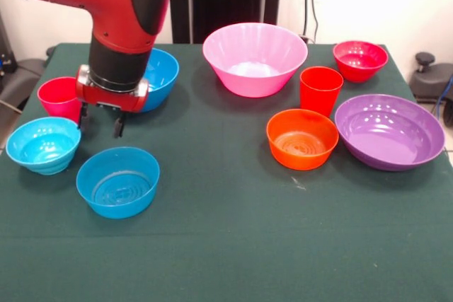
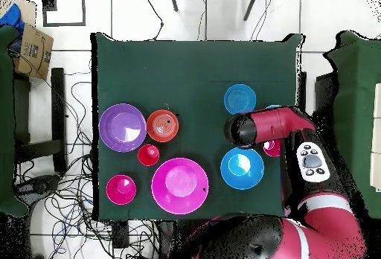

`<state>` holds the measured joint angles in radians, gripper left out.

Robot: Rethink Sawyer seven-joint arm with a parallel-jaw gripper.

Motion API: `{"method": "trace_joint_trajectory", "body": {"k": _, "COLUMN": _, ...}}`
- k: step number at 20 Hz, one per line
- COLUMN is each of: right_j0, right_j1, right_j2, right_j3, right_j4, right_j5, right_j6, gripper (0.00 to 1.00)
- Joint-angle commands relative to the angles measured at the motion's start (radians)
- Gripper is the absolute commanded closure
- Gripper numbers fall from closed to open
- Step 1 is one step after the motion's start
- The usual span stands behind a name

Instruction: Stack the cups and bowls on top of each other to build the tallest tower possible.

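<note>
My gripper (image 1: 100, 124) is open and empty, low over the table's left part. It hangs between the pinkish-red cup (image 1: 59, 98), the light-blue bowl (image 1: 42, 145) and the small blue bowl (image 1: 118, 182). The deep blue bowl (image 1: 161, 74) stands behind the arm. The large pink bowl (image 1: 255, 58) is at the far middle. The orange-red cup (image 1: 320, 90), small red bowl (image 1: 360, 59), orange bowl (image 1: 302, 138) and purple bowl (image 1: 389, 131) stand at the right. Each stands alone; nothing is stacked. In the overhead view the wrist (image 2: 238, 129) covers the gripper.
The green table (image 1: 226, 245) has bare cloth along its near side and between the two groups of bowls. Cables lie on the floor (image 2: 67, 107) beside the table. A cardboard box (image 2: 33, 48) sits off the table's corner.
</note>
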<state>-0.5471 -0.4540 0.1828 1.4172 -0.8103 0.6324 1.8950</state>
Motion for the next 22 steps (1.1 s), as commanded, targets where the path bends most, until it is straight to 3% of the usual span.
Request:
{"method": "trace_joint_trajectory", "body": {"k": 1, "right_j0": -0.024, "right_j1": 0.011, "right_j2": 0.094, "right_j3": -0.057, "right_j4": -0.065, "right_j5": 0.028, "right_j6": -0.309, "gripper": 0.00}}
{"method": "trace_joint_trajectory", "body": {"k": 8, "right_j0": -0.041, "right_j1": 0.016, "right_j2": 0.109, "right_j3": -0.072, "right_j4": -0.074, "right_j5": 0.036, "right_j6": -0.329, "gripper": 0.00}}
{"method": "trace_joint_trajectory", "body": {"k": 22, "right_j0": 0.007, "right_j1": 0.079, "right_j2": 0.060, "right_j3": -0.080, "right_j4": -0.169, "right_j5": -0.081, "right_j6": -0.171, "gripper": 0.00}}
